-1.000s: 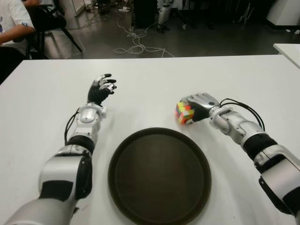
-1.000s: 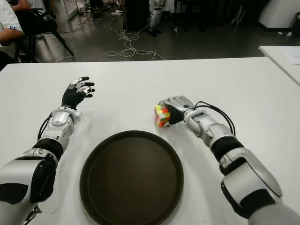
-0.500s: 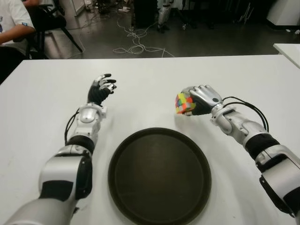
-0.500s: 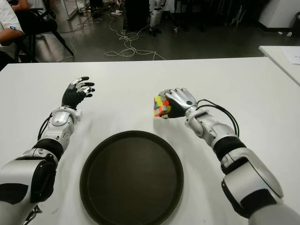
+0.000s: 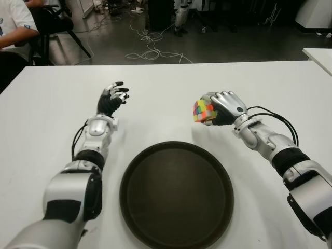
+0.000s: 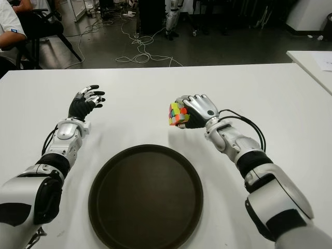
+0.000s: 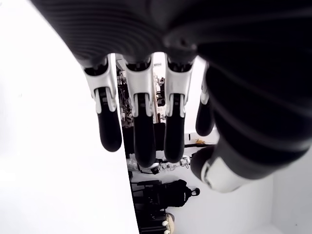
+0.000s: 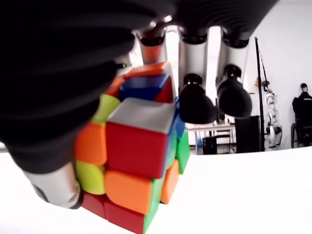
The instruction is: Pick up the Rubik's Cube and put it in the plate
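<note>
Since a second ago, our right hand [image 5: 224, 108] has lifted the bright many-coloured Rubik's Cube [image 5: 203, 111] off the white table [image 5: 46, 114], fingers wrapped tight around it. Next we must carry it to the round dark plate [image 5: 176, 194]. Our left hand [image 5: 111, 98] waits open, left of the plate.

Right hand [image 5: 224, 108] raised, fingers curled in a grasp — left hand [image 5: 111, 98] idle, fingers relaxed.

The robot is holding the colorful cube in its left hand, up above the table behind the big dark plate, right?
Not quite. The cube is in the right hand, not the left; the right wrist view shows the fingers wrapped around it. The left hand is open and holds nothing. The rest is right: the cube is up above the table, behind the big dark plate.
</note>
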You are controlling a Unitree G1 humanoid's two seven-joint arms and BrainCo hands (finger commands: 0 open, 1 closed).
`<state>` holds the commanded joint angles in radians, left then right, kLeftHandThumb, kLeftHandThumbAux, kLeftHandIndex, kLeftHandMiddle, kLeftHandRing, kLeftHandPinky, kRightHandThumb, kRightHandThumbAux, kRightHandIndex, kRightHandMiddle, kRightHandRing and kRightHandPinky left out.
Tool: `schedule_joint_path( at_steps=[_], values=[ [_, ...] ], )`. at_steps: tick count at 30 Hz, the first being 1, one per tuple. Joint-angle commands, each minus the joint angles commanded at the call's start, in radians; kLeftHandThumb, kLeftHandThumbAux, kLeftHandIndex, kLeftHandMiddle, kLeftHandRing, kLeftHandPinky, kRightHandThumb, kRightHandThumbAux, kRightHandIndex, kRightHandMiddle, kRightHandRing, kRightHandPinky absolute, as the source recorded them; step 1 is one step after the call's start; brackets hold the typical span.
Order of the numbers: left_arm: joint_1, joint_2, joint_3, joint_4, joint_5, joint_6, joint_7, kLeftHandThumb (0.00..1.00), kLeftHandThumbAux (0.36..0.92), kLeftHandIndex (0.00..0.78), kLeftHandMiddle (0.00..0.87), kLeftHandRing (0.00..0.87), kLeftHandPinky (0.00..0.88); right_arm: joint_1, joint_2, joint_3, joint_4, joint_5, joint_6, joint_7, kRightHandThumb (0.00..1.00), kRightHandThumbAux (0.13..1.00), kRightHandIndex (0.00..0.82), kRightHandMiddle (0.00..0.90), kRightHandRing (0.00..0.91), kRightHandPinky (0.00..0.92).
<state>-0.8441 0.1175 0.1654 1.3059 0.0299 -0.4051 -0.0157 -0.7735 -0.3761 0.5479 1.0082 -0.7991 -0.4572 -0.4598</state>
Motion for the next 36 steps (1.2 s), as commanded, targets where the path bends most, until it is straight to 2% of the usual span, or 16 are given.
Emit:
schedule_joint_path(
  at_steps=[9,13,22,26,32,36],
  values=[
    [-0.001,0.000,-0.007,0.000,0.007,0.001,0.010,0.519,0.740,0.239,0.330,0.326,0.328,-0.002,0.000,-0.005,0.009,-0.014,-0.004,-0.043,0.702,0.717,0.433,0.748,0.746,0.727],
    [-0.001,0.000,-0.004,0.000,0.002,-0.001,0.008,0.488,0.730,0.233,0.328,0.328,0.327,-0.005,-0.002,-0.002,0.014,-0.019,-0.012,-0.067,0.701,0.718,0.433,0.744,0.741,0.718],
    [0.000,0.000,0.001,0.000,-0.002,-0.005,0.003,0.486,0.716,0.230,0.327,0.334,0.343,-0.011,-0.014,-0.036,0.022,0.009,-0.030,-0.095,0.701,0.720,0.432,0.745,0.743,0.732],
    [0.000,0.000,0.000,0.001,0.000,-0.004,0.005,0.484,0.727,0.234,0.326,0.326,0.334,-0.027,-0.004,-0.085,0.103,0.065,-0.059,-0.105,0.700,0.720,0.432,0.743,0.743,0.734],
    [-0.002,0.002,-0.002,0.003,0.004,0.000,0.008,0.463,0.731,0.233,0.324,0.318,0.323,-0.014,0.039,-0.169,0.119,0.179,-0.117,-0.087,0.701,0.720,0.432,0.744,0.746,0.745],
    [-0.003,0.003,-0.001,0.004,0.003,0.004,0.010,0.473,0.728,0.232,0.331,0.334,0.333,-0.009,0.050,-0.202,0.124,0.227,-0.155,-0.074,0.703,0.719,0.432,0.753,0.756,0.759]
  ],
)
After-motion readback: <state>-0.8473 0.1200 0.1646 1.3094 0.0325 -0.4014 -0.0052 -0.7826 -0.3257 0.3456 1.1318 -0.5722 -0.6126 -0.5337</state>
